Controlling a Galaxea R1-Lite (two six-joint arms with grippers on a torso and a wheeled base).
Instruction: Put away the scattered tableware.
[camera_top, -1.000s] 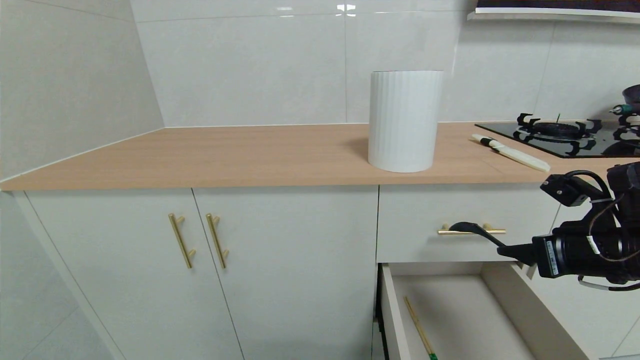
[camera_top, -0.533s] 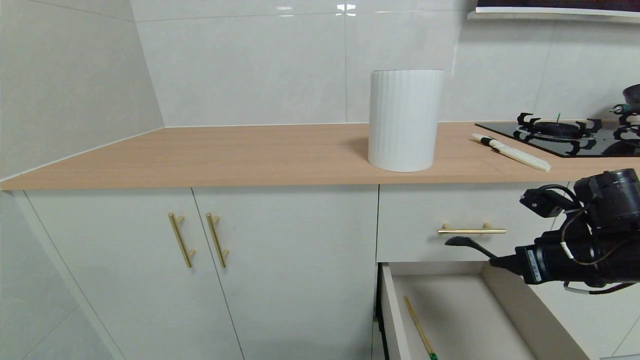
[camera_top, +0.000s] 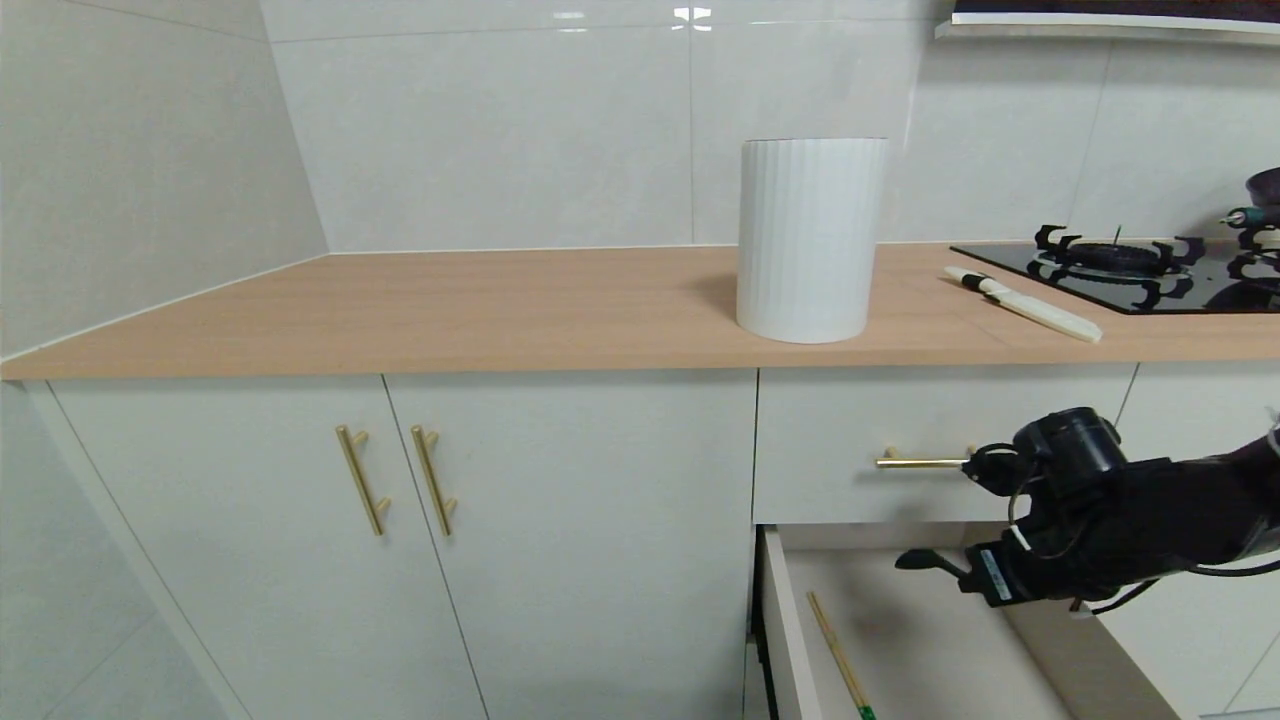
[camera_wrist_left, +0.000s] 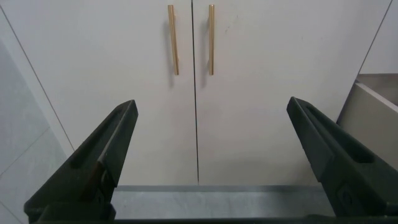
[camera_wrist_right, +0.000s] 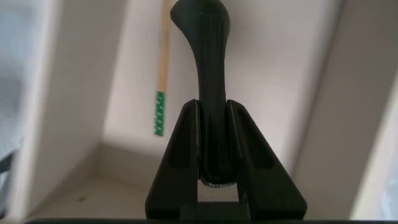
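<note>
Head view, left side: two shut doors (camera_top: 400, 540) under the counter (camera_top: 450, 310), each with one upright gold handle, two in all (camera_top: 362, 480) (camera_top: 434, 481). Left wrist view shows the same two handles (camera_wrist_left: 173, 39) (camera_wrist_left: 211, 39). The left gripper (camera_wrist_left: 211, 124) faces them with its fingers (camera_wrist_left: 109, 155) spread wide and nothing between them.

One white ribbed container (camera_top: 810, 240) stands upright on the counter right of centre. Below it is one shut drawer front with a level gold bar (camera_top: 920, 462). Under that, one drawer (camera_top: 785, 620) stands pulled open.

On the drawer floor near its left wall lies a pale chopstick (camera_top: 838, 665), long axis running front to back, green tip toward the robot. Whether it is one stick or a pair lying together cannot be told. Right wrist view shows the chopstick (camera_wrist_right: 163, 68); its green band bears small pale marks, too small to read.

One black spoon (camera_top: 925, 562) is above the open drawer, toward its back. Its long axis is roughly level, rounded end pointing to the robot's left. The right gripper (camera_top: 975, 580) holds the handle end. In the right wrist view the gripper (camera_wrist_right: 211, 109) has its fingers (camera_wrist_right: 186, 134) pressed on either side of the spoon (camera_wrist_right: 208, 56).

One cream knife (camera_top: 1022, 305) with a dark band lies flat on the counter, right of the container, long axis diagonal from back left to front right. Just beyond it is the black hob (camera_top: 1100, 278).
</note>
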